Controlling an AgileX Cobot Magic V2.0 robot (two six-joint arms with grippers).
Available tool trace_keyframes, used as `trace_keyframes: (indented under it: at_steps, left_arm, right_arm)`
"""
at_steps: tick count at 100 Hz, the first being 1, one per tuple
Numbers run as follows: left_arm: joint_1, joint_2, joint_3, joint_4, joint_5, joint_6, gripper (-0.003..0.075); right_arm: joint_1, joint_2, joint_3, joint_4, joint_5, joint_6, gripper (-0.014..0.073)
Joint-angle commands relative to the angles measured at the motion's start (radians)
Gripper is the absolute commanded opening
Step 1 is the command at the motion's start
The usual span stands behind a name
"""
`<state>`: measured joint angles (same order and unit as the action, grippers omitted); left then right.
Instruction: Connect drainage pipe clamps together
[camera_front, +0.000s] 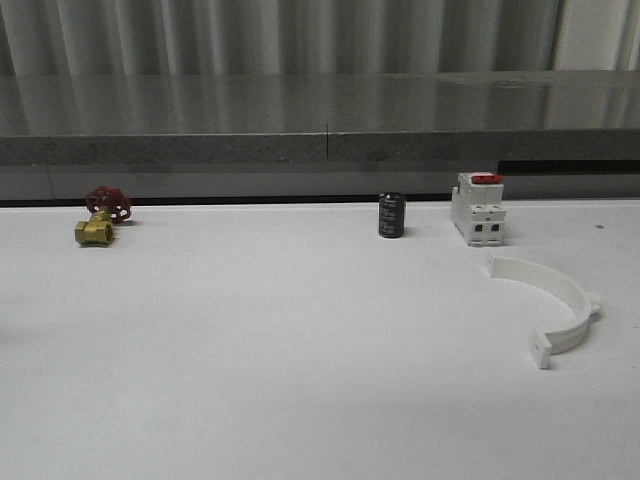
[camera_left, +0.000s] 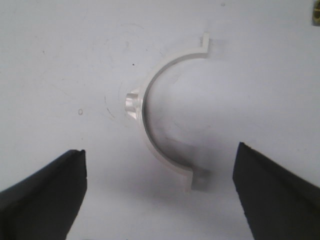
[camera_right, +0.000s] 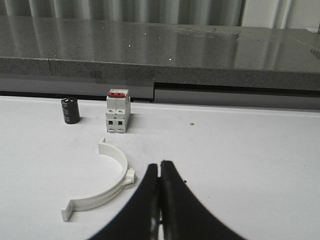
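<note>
One white drainage pipe clamp half-ring (camera_front: 558, 302) lies flat on the table at the right, in front of the breaker. In the right wrist view this clamp (camera_right: 107, 186) lies to the left of my right gripper (camera_right: 160, 165), which is shut and empty, its tips well above the table. In the left wrist view another white half-ring clamp (camera_left: 148, 125) lies flat on the table, its lug pointing outward. My left gripper (camera_left: 161, 155) hovers over it, open wide, with one end tab of the clamp between the dark fingers (camera_left: 47, 192).
A white breaker with a red top (camera_front: 478, 208) and a black cylinder (camera_front: 391, 215) stand along the table's back edge. A brass valve with a red handwheel (camera_front: 100, 218) sits at the back left. A grey ledge runs behind the table.
</note>
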<state>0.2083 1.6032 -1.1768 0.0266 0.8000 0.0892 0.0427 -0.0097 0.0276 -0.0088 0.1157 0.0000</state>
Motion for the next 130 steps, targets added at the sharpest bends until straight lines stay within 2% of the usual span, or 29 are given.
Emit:
trace_keyframes:
  at_steps: [1, 11, 44, 103, 108, 115, 130]
  left_arm:
    - [0.018, 0.037, -0.061, -0.019, -0.057, 0.024, 0.0585]
    - [0.029, 0.121, -0.098, -0.019, -0.059, 0.069, 0.0585]
    - [0.031, 0.314, -0.201, -0.017, -0.079, 0.089, 0.0585]
    - [0.031, 0.377, -0.217, -0.012, -0.065, 0.102, 0.0579]
    - [0.031, 0.377, -0.217, -0.012, -0.058, 0.102, 0.0553]
    - [0.031, 0.377, -0.217, -0.027, -0.048, 0.102, 0.0476]
    - [0.031, 0.377, -0.217, -0.042, -0.028, 0.102, 0.0244]
  right_arm:
    - [0.0, -0.014, -0.017, 0.003, -0.082, -0.012, -0.0067]
    - [0.0, -0.014, -0.017, 0.003, -0.082, -0.012, -0.0067]
    - [0.0, -0.014, -0.017, 0.003, -0.082, -0.012, -0.0067]
    - [0.0, -0.014, -0.017, 0.003, -0.082, -0.012, -0.0067]
    - [0.0, -0.014, -0.017, 0.003, -0.082, -0.012, -0.0067]
    - [0.0, -0.014, -0.017, 0.003, -0.082, -0.012, -0.0067]
    - [0.0, -0.014, -0.017, 0.003, -0.082, -0.012, -0.0067]
